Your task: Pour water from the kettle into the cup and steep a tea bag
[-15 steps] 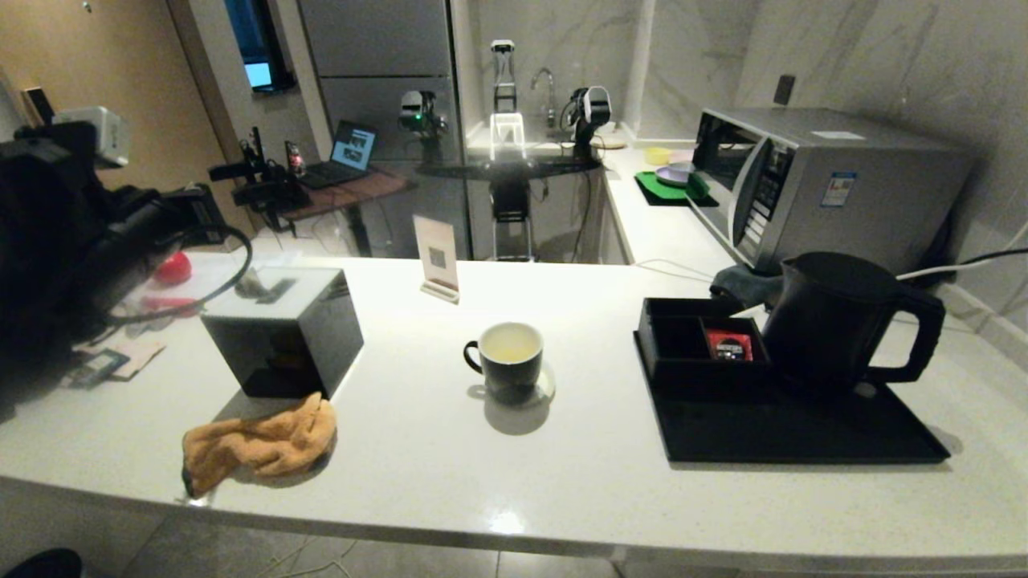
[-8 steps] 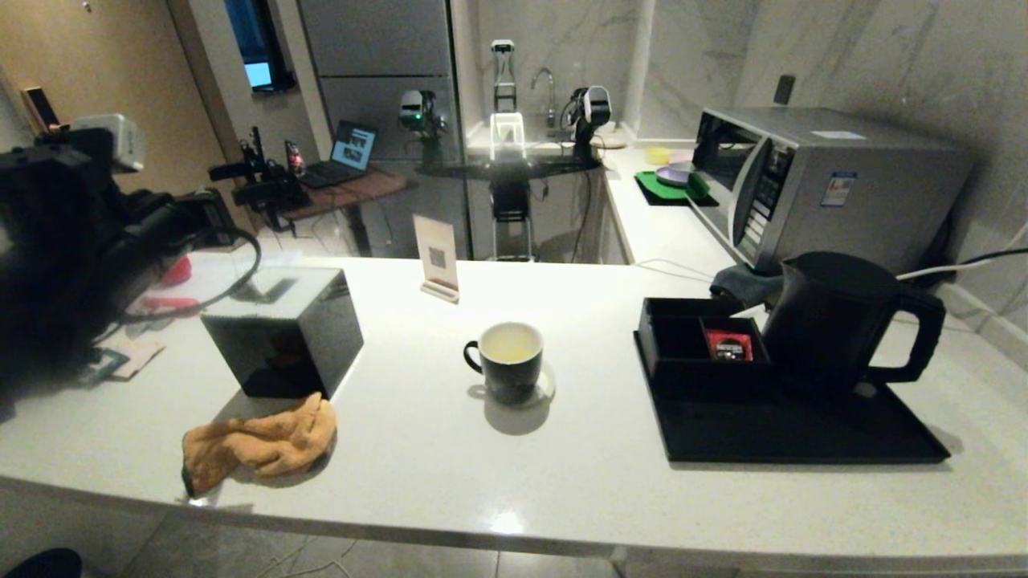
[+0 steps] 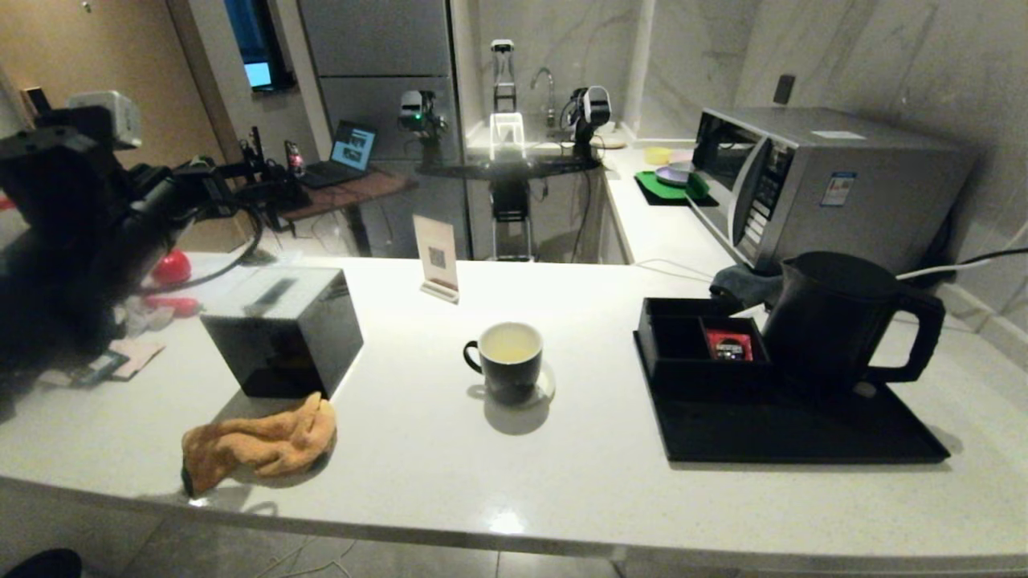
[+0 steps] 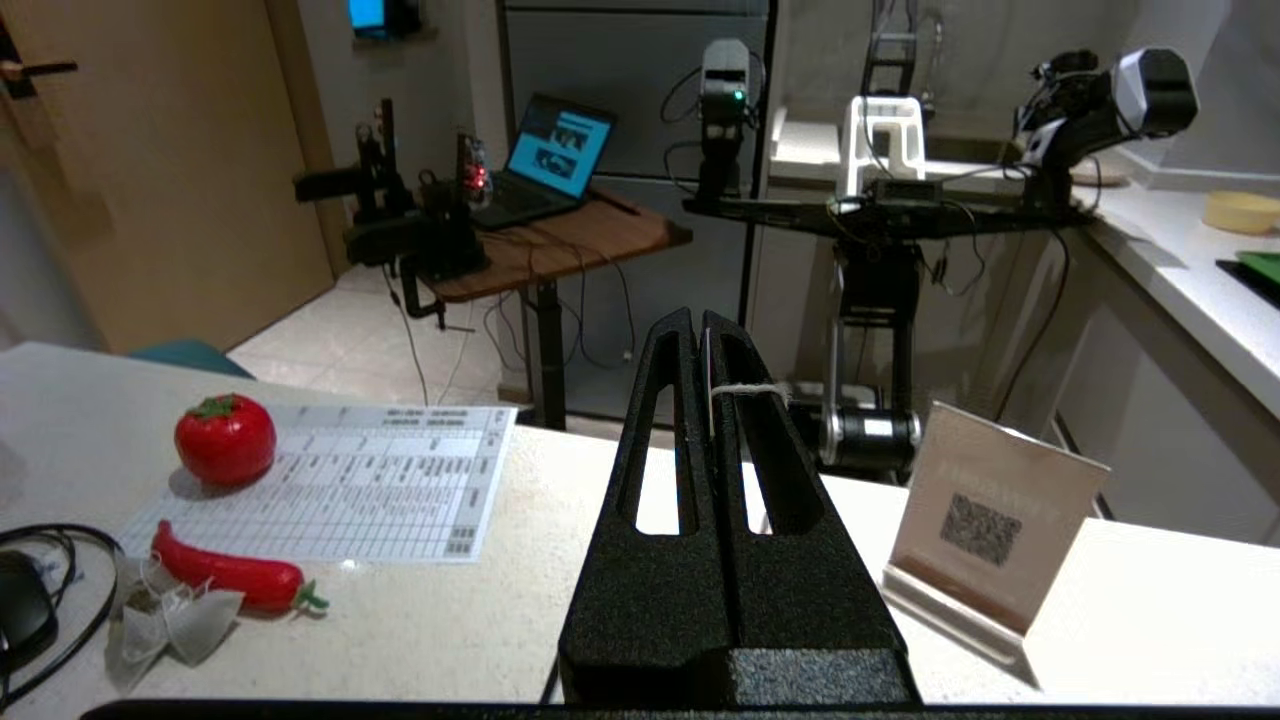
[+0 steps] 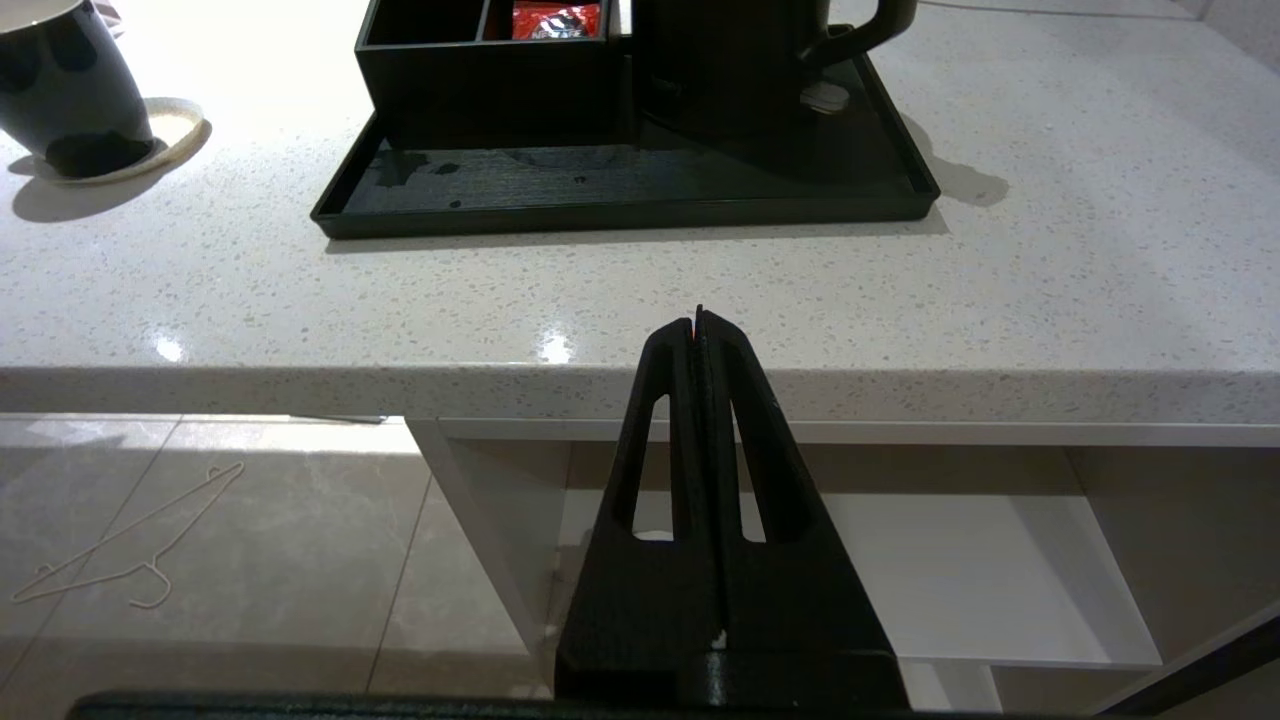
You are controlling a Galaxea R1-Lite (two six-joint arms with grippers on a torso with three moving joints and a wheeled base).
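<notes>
The left wrist view shows the left pincer raised above the desk, its tips clamped on a white tag and string. From the head camera, one cup of yellowish water stands mid-desk; one kettle sits on the tray. The right pincer, tips together, hangs higher than the desk edge.

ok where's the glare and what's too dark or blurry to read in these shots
Head view: glare spot on the counter's front edge; left arm a dark blur at the left side; cup casts a soft shadow toward the camera. Right wrist view: bright reflections on the counter edge, kettle nearly black. Left wrist view: evenly lit, left gripper sharp.
</notes>
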